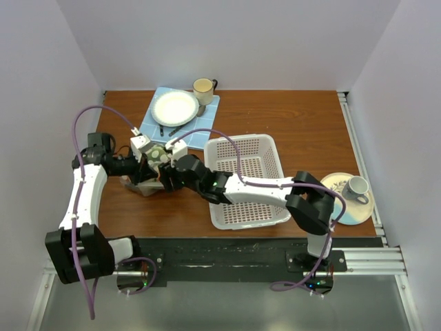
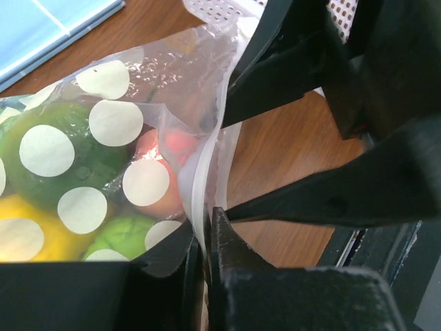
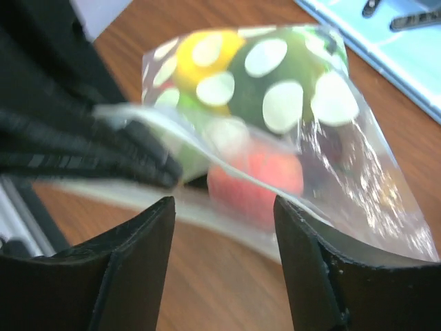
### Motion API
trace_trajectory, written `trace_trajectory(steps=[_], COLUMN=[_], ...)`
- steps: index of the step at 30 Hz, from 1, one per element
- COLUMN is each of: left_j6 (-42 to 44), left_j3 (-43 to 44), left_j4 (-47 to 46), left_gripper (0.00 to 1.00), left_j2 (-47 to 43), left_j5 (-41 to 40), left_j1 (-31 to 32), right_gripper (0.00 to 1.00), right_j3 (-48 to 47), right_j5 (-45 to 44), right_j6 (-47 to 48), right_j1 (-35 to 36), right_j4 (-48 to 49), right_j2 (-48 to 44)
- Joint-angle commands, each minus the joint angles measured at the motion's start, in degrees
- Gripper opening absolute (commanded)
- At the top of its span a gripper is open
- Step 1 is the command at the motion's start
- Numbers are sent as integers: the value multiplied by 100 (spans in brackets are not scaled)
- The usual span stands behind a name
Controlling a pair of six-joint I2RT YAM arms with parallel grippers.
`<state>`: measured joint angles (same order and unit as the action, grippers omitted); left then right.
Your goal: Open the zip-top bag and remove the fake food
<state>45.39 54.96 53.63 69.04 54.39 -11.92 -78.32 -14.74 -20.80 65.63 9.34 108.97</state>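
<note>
The zip-top bag [image 1: 153, 164], clear with white polka dots, sits left of the basket between both grippers. Through its plastic [image 2: 165, 83] the fake food shows: a dark green piece [image 2: 89, 162], a red-orange piece [image 2: 180, 145] and a yellow one [image 2: 27, 231]. My left gripper [image 2: 204, 224] is shut on the white zip strip at the bag's mouth. My right gripper [image 3: 224, 203] is open, its jaws wide apart just in front of the bag's mouth, with the red piece [image 3: 258, 179] straight ahead. The other lip of the bag lies against its right finger [image 3: 303, 234].
A white perforated basket [image 1: 241, 139] stands right of the bag, under the right arm. A blue mat [image 1: 155, 131] with a white plate [image 1: 175, 107] and a mug [image 1: 203, 87] lies behind. A saucer with a cup [image 1: 355, 187] sits at the table's right edge.
</note>
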Motion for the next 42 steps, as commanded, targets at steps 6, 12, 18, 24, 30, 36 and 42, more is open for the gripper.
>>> trace_trajectory(steps=[6, 12, 18, 24, 30, 36, 42], left_j6=[910, 762, 392, -38, -47, 5, 155], left_j3=[761, 1640, 1807, 1694, 1211, 841, 621], left_j4=[1158, 625, -581, -1424, -2101, -2207, -2128], left_gripper=[75, 79, 76, 71, 70, 68, 66], left_j2=[-13, 233, 1699, 2702, 2703, 2571, 2387], left_j5=[397, 204, -420, -728, -1334, -1519, -1625], left_j1=[15, -564, -1022, -996, -724, -259, 93], right_gripper=[75, 77, 77, 78, 78, 78, 78], right_j3=[-227, 1, 90, -86, -236, -499, -210], right_j5=[-573, -864, -925, -960, -619, -433, -486], right_j6=[32, 23, 67, 146, 199, 146, -47], right_j1=[29, 38, 38, 38, 38, 38, 38], right_j4=[630, 683, 903, 841, 850, 543, 463], right_j2=[705, 661, 634, 801, 968, 1276, 1250])
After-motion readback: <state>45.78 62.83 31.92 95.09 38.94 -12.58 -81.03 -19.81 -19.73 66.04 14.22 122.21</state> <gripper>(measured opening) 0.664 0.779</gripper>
